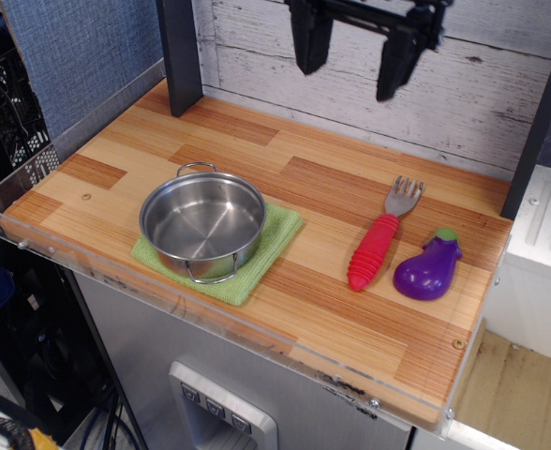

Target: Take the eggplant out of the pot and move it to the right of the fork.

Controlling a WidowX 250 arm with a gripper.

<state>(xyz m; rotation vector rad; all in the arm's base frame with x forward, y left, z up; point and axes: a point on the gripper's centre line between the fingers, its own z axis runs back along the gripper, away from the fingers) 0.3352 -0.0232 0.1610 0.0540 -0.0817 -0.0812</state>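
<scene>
The purple eggplant (430, 267) with a green cap lies on the wooden table, just right of the fork (382, 234), which has a red ribbed handle and grey tines pointing away. The shiny steel pot (203, 221) stands empty on a green cloth at the left front. My gripper (350, 77) hangs high at the top of the view in front of the back wall, open and empty, far above and left of the eggplant.
The green cloth (266, 258) lies under the pot. A dark post (180, 56) stands at the back left. A clear plastic lip (210, 319) runs along the table's front edge. A white plank wall (482, 103) closes the back.
</scene>
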